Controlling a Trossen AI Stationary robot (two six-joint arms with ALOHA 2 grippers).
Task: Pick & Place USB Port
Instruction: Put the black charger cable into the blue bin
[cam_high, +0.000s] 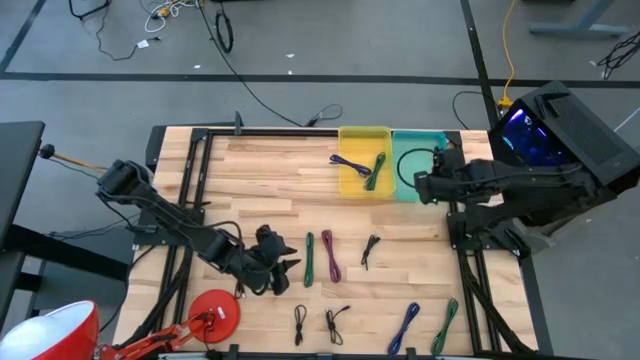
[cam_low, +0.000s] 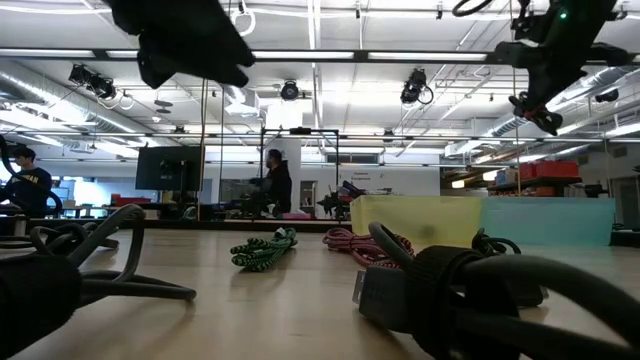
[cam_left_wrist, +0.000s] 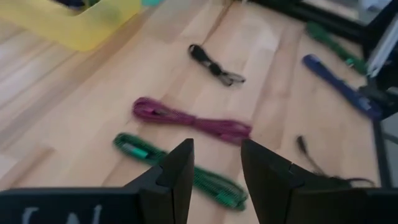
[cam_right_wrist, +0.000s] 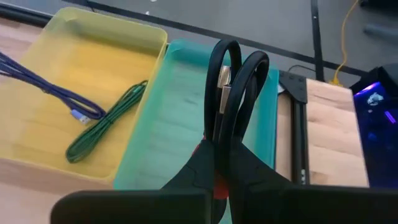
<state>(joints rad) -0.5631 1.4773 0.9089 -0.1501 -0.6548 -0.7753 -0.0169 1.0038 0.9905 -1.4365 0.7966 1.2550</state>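
Observation:
My right gripper (cam_right_wrist: 217, 146) hangs over the teal bin (cam_right_wrist: 180, 106) at the table's far right, shut on a coiled black USB cable (cam_right_wrist: 231, 74). The yellow bin (cam_right_wrist: 93, 59) beside it holds a blue cable (cam_right_wrist: 43, 87) and a green cable (cam_right_wrist: 102, 124). My left gripper (cam_left_wrist: 214, 162) hovers open near the table's front left. It is well above the table, to the left of a green cable (cam_left_wrist: 211, 180) that lies flat on the wood. A magenta cable (cam_left_wrist: 193, 121) lies beside that one. In the high view the left gripper (cam_high: 292, 268) is left of both cables. My right gripper pinches the black cable's coil (cam_right_wrist: 219, 118) between its two fingers. The fingers slant down from the table's right side. Two loops (cam_right_wrist: 249, 68) and a silver plug (cam_right_wrist: 224, 78) stick out past the fingertips. The cable is lifted clear above the teal bin.
More cables lie on the wood: a black one (cam_high: 370, 248) mid-table, and two black (cam_high: 299, 322), a blue (cam_high: 405, 325) and a green (cam_high: 447, 325) along the near edge. A red disc (cam_high: 215, 310) sits at the near left. Black frame rails (cam_high: 470, 270) run along both sides.

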